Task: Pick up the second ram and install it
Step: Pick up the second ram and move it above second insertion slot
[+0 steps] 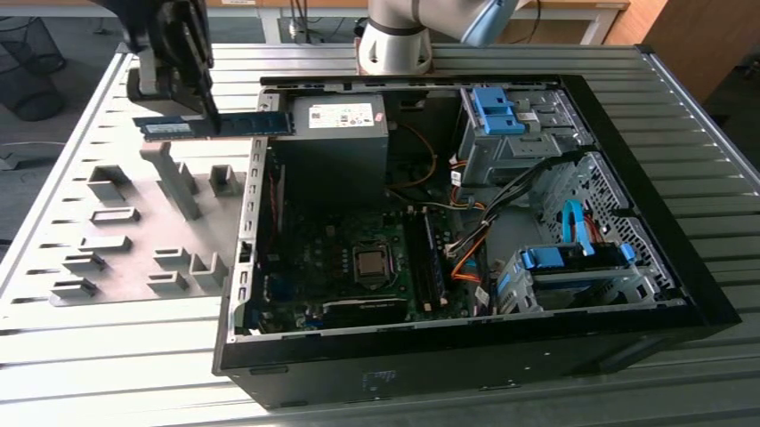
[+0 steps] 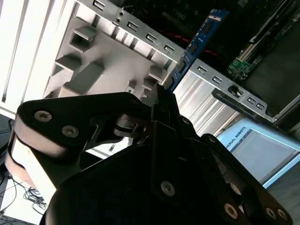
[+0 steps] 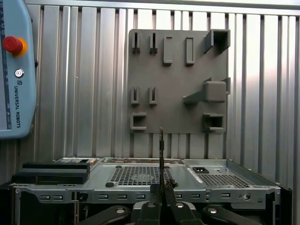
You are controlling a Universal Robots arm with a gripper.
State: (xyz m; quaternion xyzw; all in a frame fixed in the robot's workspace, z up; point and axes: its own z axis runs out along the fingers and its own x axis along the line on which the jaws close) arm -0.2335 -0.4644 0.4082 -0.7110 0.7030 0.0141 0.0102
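Observation:
My gripper (image 1: pixel 212 117) is shut on the second ram (image 1: pixel 238 124), a thin blue-green board with black chips. I hold it level in the air at the exterior view's upper left, above the far end of the grey holder plate (image 1: pixel 137 191) and reaching the open computer case's left wall (image 1: pixel 252 213). In the second wrist view the ram (image 2: pixel 197 42) sticks out from the gripper (image 2: pixel 164 96) towards the case. In the first wrist view the ram (image 3: pixel 161 150) is edge-on, rising from the gripper (image 3: pixel 161 185). The motherboard's memory slots (image 1: pixel 425 258) lie inside the case.
The black case (image 1: pixel 475 356) lies open on the ribbed metal table (image 1: pixel 107 356), with a power supply (image 1: pixel 338 120), bright-blue drive latches (image 1: pixel 499 111) and orange cables (image 1: pixel 465 258) inside. Grey holder blocks (image 3: pixel 213 91) stand on the plate. A pendant with a red button (image 3: pixel 13 45) lies beside it.

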